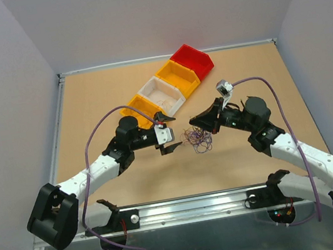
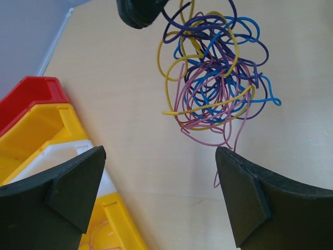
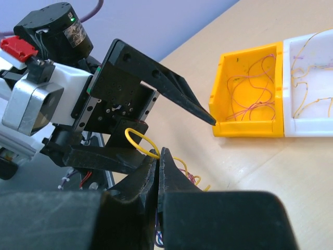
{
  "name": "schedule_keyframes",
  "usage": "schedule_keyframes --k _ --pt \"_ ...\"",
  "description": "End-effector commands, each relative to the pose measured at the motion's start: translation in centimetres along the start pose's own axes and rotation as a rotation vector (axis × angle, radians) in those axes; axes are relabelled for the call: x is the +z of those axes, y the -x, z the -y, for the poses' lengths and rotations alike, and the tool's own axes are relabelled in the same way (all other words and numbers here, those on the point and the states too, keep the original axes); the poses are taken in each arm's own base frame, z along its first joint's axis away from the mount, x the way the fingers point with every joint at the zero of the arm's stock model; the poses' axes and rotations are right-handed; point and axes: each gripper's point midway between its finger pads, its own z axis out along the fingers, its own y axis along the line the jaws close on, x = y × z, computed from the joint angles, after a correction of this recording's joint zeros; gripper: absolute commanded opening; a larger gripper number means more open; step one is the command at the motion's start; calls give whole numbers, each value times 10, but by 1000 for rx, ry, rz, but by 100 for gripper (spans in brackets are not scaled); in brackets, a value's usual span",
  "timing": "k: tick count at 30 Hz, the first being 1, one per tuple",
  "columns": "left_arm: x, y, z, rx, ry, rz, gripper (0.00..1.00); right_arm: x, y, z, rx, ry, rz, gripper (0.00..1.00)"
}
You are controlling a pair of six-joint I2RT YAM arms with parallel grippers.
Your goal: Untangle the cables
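Thin glossy cables (image 2: 213, 78) hang in a looped wad above the matte tan table (image 2: 125, 109). Right gripper (image 3: 160, 156) clamps a yellow strand; left gripper (image 2: 161, 198) fully spread, empty.

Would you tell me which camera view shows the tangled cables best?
The left wrist view: the cables take up its upper middle, each coloured loop distinct. Top external shows a tiny wad; right wrist shows just one yellow loop.

From above, the cables (image 1: 198, 139) were too small to tell strand from strand. In the right wrist view the right gripper (image 3: 158, 156) hid most of the wad — only one yellow loop showed.
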Motion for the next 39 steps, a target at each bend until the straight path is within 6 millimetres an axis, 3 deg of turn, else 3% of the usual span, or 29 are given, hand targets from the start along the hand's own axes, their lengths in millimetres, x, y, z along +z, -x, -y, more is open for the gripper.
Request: schedule_keyframes --k 1,10,15,19,25,29,31,39 --pt "-1 19 13 104 -53 64 98 -5 16 -12 -59 27 79 1" --pt "4 7 21 146 -80 7 96 -8 19 -7 -73 -13 102 0" --pt "0 -1 12 185 -29 -40 95 -10 21 3 -89 -69 116 0" --pt "4 2 22 175 -78 -14 95 -11 21 4 -99 -80 118 1" --pt "13 -11 31 177 -108 -56 94 -12 22 3 -103 -78 121 1" --pt "7 -18 4 205 37 -128 93 -15 23 10 -110 -125 134 0" --pt "1 -7 -7 234 104 -109 93 -17 24 13 -116 -145 142 1" --pt "8 -7 13 195 2 -68 97 -19 25 8 -127 -126 140 0"
